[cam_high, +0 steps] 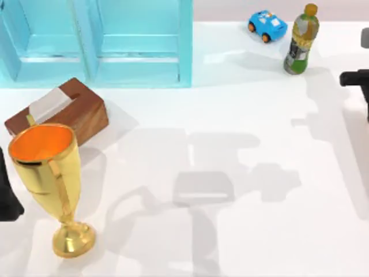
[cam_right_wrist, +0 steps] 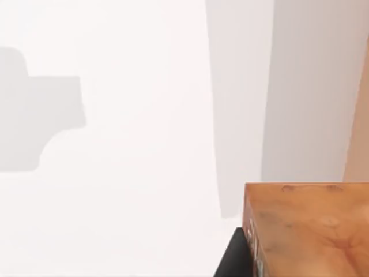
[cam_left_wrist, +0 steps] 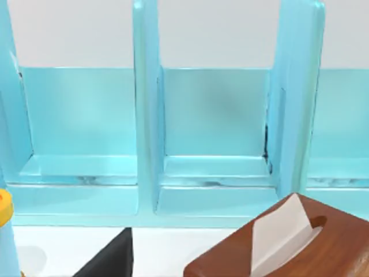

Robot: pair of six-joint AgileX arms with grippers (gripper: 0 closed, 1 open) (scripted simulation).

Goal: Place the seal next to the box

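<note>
1. At the counter's right edge sits my right arm, well apart from everything on the left side.
2. The right gripper is closed around the small reddish-brown rectangular seal block; one dark finger presses against the block's side, above bare white counter.
3. Far from that gripper, across the counter on the left, lies the brown wooden tissue box with a white tissue standing out of its top slot.
4. My left arm is at the left edge, and the left gripper is close to the box; I cannot tell whether it is open or closed.
5. Just beside the left arm stands a tall golden trophy cup with an orange inside, in front of the box.
6. Beyond the box rises a light blue shelf unit.
7. Nearer the right gripper, at the back, stand a green bottle and a small blue toy car.
</note>
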